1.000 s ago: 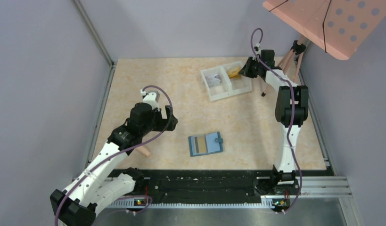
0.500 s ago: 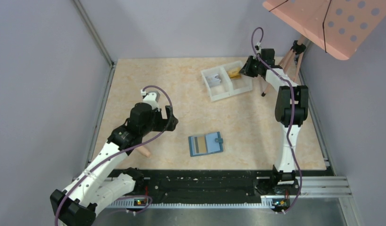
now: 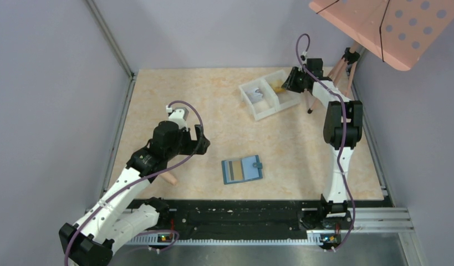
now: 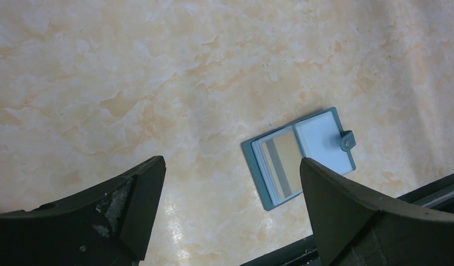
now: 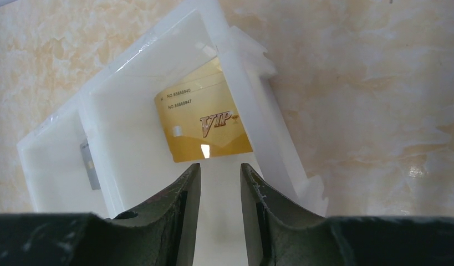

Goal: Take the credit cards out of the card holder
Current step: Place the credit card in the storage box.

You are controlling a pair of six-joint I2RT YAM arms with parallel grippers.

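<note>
Pale purple walls stand round a table [image 3: 174,94] with a sandy, marble-like top. Up in the far right corner hangs a pink board [image 3: 379,25] full of round holes.

The card holder [image 3: 242,169] lies open and flat on the table, near the front edge, about in the middle. It is teal blue with a little snap tab on its right side. A striped card [image 3: 233,170], part gold and part grey, sits in its left half.

The left gripper [image 3: 199,145] hangs in the air to the left of the card holder, not touching it. Its two fingers are spread very wide, with nothing in them.

Far back on the right sits a white tray [image 3: 266,113] with two boxes. The right gripper [image 3: 285,85] is at the tray's right box. A gold card [image 5: 205,119] marked VIP lies in that box, leaning on the wall. The gripper's fingers [image 5: 183,191] are a little way apart, right by the card's near edge, and only white tray shows between them. A grey card [image 5: 90,166] lies in the left box.
</note>
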